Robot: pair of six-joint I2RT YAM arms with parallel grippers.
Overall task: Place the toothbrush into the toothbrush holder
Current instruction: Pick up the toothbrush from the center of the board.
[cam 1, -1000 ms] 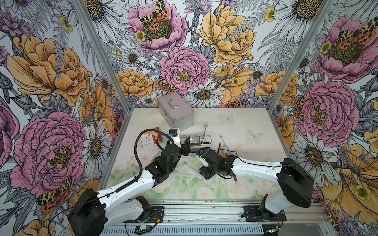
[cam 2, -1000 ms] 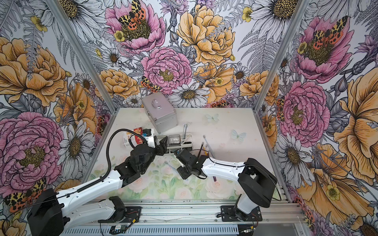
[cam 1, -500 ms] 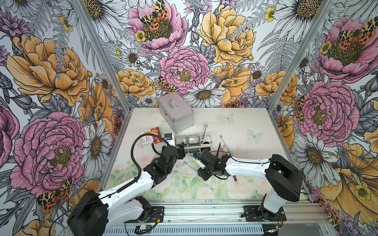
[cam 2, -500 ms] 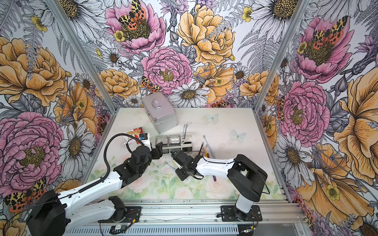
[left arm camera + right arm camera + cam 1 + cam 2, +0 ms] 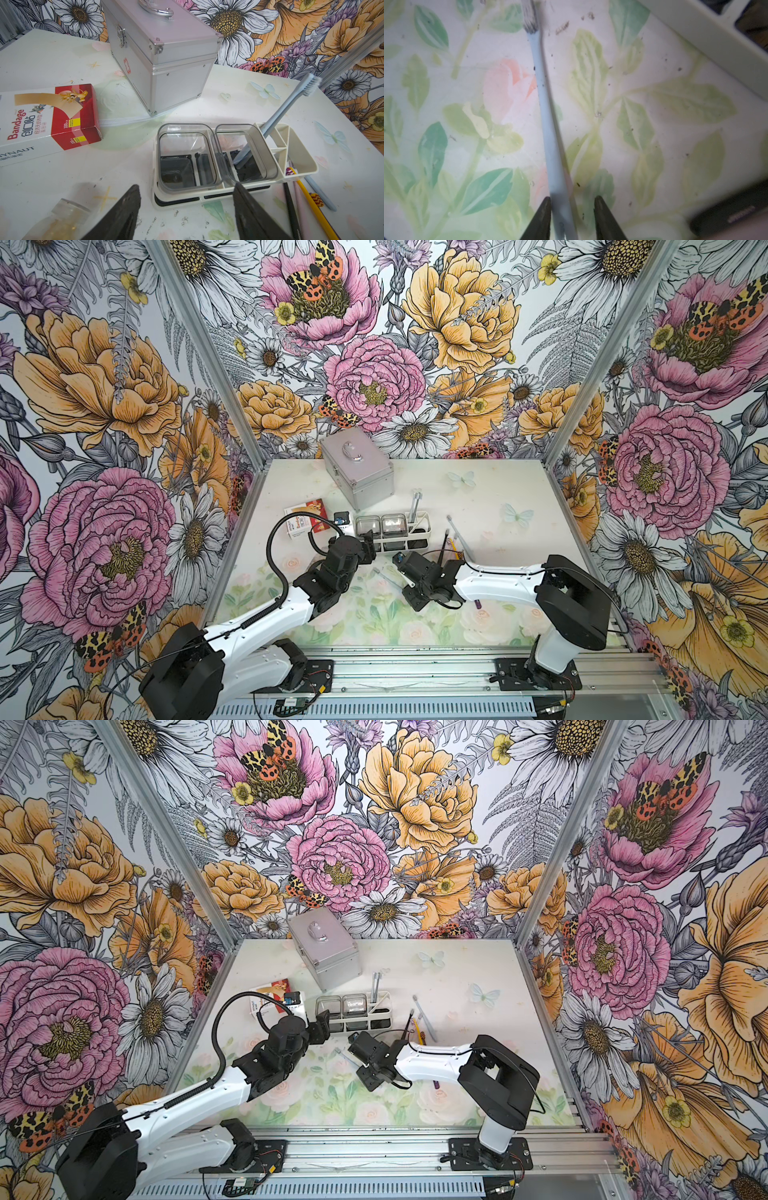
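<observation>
Floral-print table: my right gripper straddles the pale blue toothbrush lying flat on it, jaws narrow, not clamped. My left gripper gapes wide and empty just beside the white three-section toothbrush holder.

The silver case is smooth metal, the toothbrush holder matt plastic.
</observation>
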